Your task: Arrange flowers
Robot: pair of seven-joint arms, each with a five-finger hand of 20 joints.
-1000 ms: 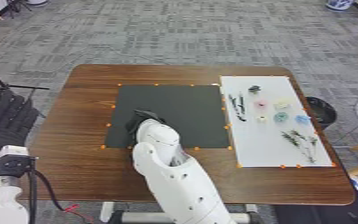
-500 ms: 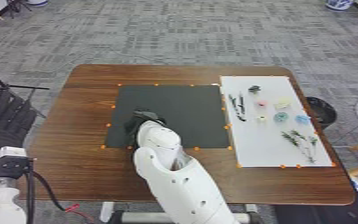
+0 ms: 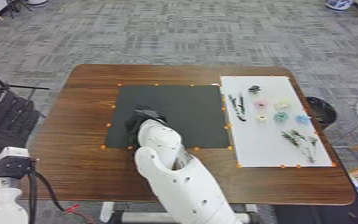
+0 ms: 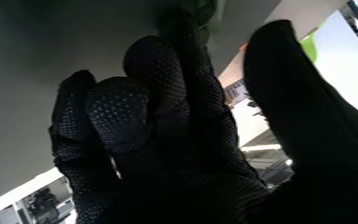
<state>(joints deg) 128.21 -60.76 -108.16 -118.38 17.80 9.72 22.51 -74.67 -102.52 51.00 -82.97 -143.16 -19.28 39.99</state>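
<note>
Right of the black square mat (image 3: 189,102), pastel blooms (image 3: 281,117) and leafy green sprigs (image 3: 293,140) lie spaced on a white sheet (image 3: 255,147), probably for single picking. Over the mat's near-left part, the black-gloved right hand (image 3: 142,120) angles in, fingers loosely extended, thumb apart; whether it touches the green piece (image 4: 207,12) beyond, I can't tell.

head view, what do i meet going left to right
Left hand, right hand, thin dark stems, pink flower, teal flower, blue flower
</note>
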